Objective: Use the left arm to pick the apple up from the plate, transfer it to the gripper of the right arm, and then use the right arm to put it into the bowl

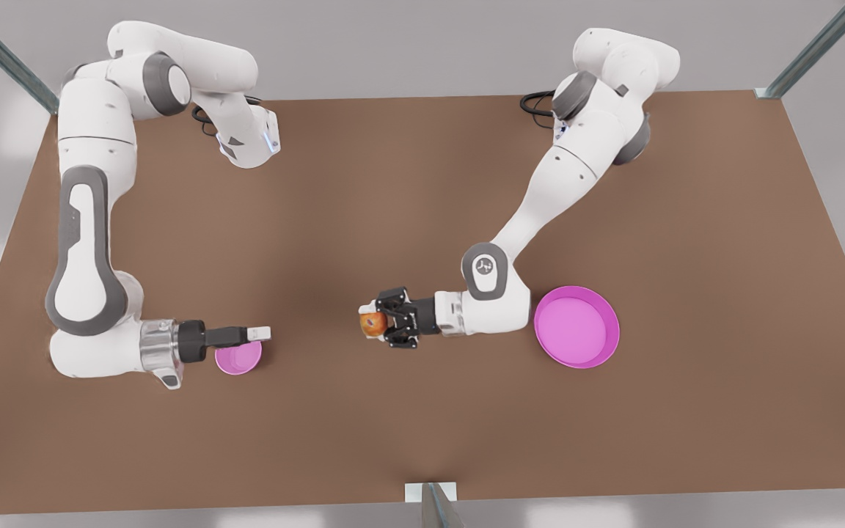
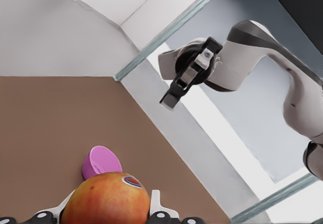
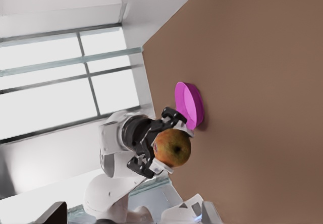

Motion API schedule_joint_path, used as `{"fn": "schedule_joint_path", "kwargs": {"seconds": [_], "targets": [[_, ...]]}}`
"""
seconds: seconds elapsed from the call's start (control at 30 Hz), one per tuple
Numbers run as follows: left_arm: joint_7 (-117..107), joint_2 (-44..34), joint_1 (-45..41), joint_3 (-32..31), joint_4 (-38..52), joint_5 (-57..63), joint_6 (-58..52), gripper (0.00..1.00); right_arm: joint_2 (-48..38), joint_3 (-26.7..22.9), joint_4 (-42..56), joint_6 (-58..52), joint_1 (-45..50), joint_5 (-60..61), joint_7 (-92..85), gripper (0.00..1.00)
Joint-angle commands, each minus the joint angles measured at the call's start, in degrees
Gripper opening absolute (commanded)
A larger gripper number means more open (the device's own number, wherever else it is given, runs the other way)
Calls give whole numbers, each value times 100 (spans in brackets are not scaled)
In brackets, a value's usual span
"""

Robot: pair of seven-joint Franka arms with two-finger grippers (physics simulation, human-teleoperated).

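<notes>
The left gripper (image 1: 368,323) is clamped on the apple (image 1: 372,323), holding it above the table (image 1: 408,220) near the middle, pointing toward the front view's left. The plate (image 1: 577,327) lies just behind its wrist. Across the gap, the right gripper (image 1: 261,334) hangs over the bowl (image 1: 238,358), aimed at the apple; whether its fingers are parted can't be made out.
</notes>
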Motion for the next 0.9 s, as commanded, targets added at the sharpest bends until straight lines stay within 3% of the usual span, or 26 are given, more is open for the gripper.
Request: {"fn": "schedule_joint_path", "kwargs": {"seconds": [0.0,0.2,0.37,0.63,0.87], "targets": [[5346,39,-54,-7,58,-132,362,70,1,50,-258,509,152,704,-2789,100],[5548,136,-107,-323,129,-150,599,70,-35,358,-1102,843,56,915,-3624,100],[5548,338,-203,-376,340,-176,766,70,-8,464,-1304,1046,108,924,-3774,100],[5548,355,-212,-376,366,-176,783,70,-8,1123,-1603,1986,117,1091,-3914,100],[5548,355,-212,-376,366,-176,783,70,18,1184,-1682,2144,170,1169,-4108,100]]}}
